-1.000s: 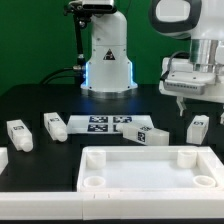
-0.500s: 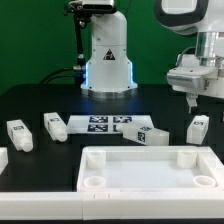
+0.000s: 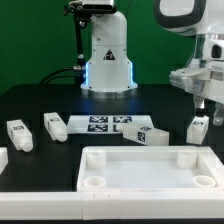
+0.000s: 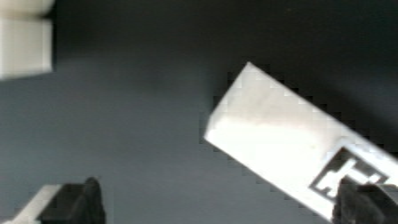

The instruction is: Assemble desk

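The white desk panel (image 3: 150,168) lies flat at the front, rim up, with round corner sockets. White tagged legs lie at the exterior view's left (image 3: 17,135) (image 3: 53,125), one lies near the middle (image 3: 152,134), and one lies at the right (image 3: 197,128). My gripper (image 3: 203,106) hangs above that right leg, apart from it. In the wrist view the gripper (image 4: 222,205) is open with nothing between its dark fingertips (image 4: 71,205). A white tagged part (image 4: 285,130) lies below, close to one fingertip; I cannot tell which part it is.
The marker board (image 3: 100,124) lies flat behind the panel, between the legs. The robot's white base (image 3: 107,55) stands at the back middle. Another white piece (image 3: 2,158) shows at the left edge. A white block (image 4: 22,45) sits at the wrist view's corner.
My gripper has turned, staying near the right leg. The parts on the table have not moved.
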Tool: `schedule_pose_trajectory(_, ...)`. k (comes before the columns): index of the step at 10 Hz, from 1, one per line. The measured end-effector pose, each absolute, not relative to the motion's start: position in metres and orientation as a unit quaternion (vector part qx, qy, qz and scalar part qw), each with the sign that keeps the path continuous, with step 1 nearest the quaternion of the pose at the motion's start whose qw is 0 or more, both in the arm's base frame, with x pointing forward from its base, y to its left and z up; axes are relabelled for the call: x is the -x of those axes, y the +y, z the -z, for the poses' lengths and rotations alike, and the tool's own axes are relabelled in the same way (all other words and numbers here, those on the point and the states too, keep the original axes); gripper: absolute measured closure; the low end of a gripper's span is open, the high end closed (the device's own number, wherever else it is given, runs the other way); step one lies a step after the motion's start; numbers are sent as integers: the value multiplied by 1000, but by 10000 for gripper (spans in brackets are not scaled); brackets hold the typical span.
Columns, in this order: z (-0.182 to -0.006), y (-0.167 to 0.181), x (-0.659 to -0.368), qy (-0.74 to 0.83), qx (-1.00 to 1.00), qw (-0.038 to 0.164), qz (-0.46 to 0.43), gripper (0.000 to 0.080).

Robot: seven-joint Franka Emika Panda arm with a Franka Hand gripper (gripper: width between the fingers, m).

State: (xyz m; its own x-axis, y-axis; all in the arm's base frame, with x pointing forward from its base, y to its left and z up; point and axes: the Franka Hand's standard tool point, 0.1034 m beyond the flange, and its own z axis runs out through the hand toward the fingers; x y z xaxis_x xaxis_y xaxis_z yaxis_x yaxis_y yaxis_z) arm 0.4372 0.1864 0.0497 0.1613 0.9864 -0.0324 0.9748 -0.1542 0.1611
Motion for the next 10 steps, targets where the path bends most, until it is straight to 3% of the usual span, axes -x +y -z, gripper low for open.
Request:
schedule_pose_trajectory(7,-45,193,-429,429,-901,37,-57,151)
schedule_pose_trajectory(10,-45,195,-424,168,-985,14,-43,151)
